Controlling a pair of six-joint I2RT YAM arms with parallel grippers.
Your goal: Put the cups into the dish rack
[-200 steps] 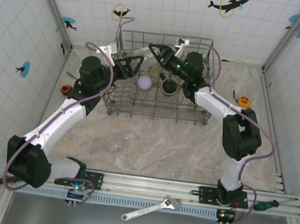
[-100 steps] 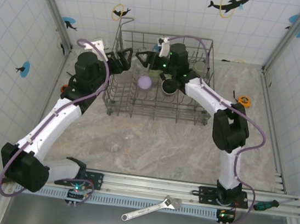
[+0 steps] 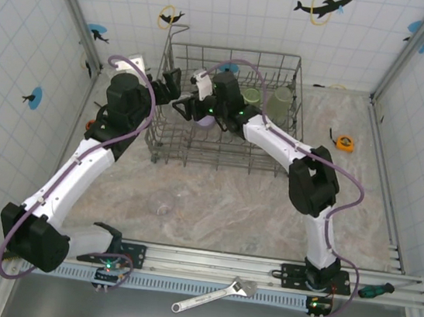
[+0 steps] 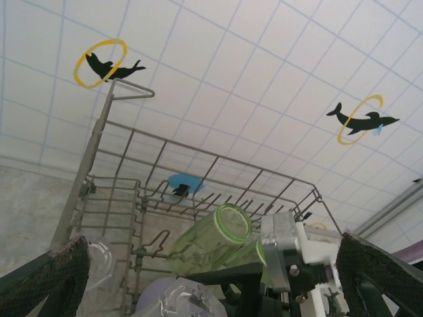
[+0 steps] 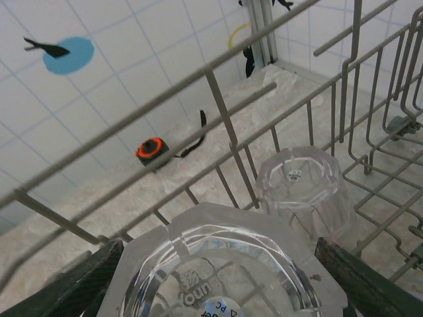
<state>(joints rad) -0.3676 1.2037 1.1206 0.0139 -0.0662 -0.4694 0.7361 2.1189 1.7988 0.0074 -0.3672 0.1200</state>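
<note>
The grey wire dish rack (image 3: 287,149) stands at the back of the table. Two green cups (image 3: 250,97) (image 3: 280,102) lie inside it at the right; one green cup (image 4: 211,241) shows tilted on the tines. The lavender cup (image 3: 206,120) sits inside at the left. My right gripper (image 3: 190,106) (image 5: 221,281) reaches into the rack's left part, shut on a clear cup (image 5: 218,254) with its base toward the camera. Another clear cup (image 5: 304,185) stands upside down beside it. My left gripper (image 3: 172,84) (image 4: 211,281) hovers open at the rack's left rim, holding nothing.
A faint clear cup (image 3: 163,205) stands on the table in front of the rack. Orange tape measures lie to the left (image 3: 91,125) and right (image 3: 345,142) of the rack. A wrench (image 3: 214,293) and a screwdriver (image 3: 374,289) lie at the near rail.
My right gripper has swung left across the rack with the clear cup, from the middle to the left part. My left gripper drew back toward the rack's left rim, then held still.
</note>
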